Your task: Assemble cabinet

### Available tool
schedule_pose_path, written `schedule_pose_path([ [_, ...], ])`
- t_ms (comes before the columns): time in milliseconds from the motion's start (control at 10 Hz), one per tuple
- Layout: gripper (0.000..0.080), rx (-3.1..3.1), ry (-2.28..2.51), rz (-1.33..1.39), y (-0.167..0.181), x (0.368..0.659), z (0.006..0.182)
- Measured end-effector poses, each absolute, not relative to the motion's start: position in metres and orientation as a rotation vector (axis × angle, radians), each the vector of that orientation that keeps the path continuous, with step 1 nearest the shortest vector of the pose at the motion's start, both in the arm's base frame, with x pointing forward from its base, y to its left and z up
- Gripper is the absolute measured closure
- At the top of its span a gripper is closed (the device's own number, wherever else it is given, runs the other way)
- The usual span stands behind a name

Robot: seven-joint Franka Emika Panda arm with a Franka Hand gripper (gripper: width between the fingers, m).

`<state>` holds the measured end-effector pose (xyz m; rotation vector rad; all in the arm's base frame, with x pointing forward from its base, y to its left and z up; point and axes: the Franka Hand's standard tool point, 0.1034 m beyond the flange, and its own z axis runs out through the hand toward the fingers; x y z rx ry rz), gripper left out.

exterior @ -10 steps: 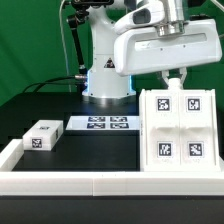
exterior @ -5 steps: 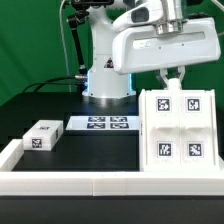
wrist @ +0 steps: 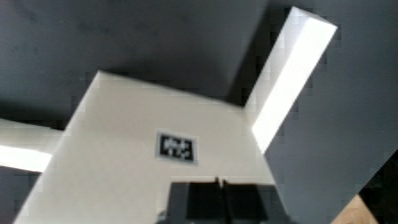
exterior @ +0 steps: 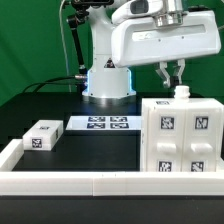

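Note:
The cabinet [exterior: 182, 140], a large white box with several black-and-white tags on its front, stands at the exterior view's right with a small knob [exterior: 181, 93] on its top. My gripper [exterior: 172, 74] hangs just above that top, clear of it. In the wrist view the fingers [wrist: 196, 200] show as one dark block with only a thin line between them, holding nothing, over a white tagged face of the cabinet [wrist: 160, 120]. A small white tagged block [exterior: 42, 136] lies at the exterior view's left.
The marker board [exterior: 100, 124] lies flat in the middle, in front of the arm's base [exterior: 107, 75]. A low white border rail [exterior: 70, 183] runs along the front and up the left side. A white strip [wrist: 294, 80] crosses the dark table in the wrist view.
The cabinet has dropped from its tilted pose and now stands lower with its tagged face to the front. My gripper has risen off its top.

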<state>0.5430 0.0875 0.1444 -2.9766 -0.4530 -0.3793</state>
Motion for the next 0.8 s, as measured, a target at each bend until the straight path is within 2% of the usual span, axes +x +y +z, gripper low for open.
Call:
schedule_pose_path([
  [100,0.0798,-2.977,-0.453,-0.378,0.087,0.542,0.144],
  [300,0.0554,-2.977,-0.453,-0.378,0.087,0.542,0.144],
  [400,0.0554,-2.977,-0.45,-0.375,0.088,0.542,0.142],
  [500,0.0372,-2.977,-0.427,-0.346,0.091,0.534,0.131],
  [600,0.0238,-2.985,-0.406,-0.309,0.086,0.522,0.122],
  [700,0.0238,-2.994,-0.411,-0.282,0.073,0.512,0.114],
  [800,0.0065,-3.006,-0.432,-0.252,0.052,0.499,0.104],
])
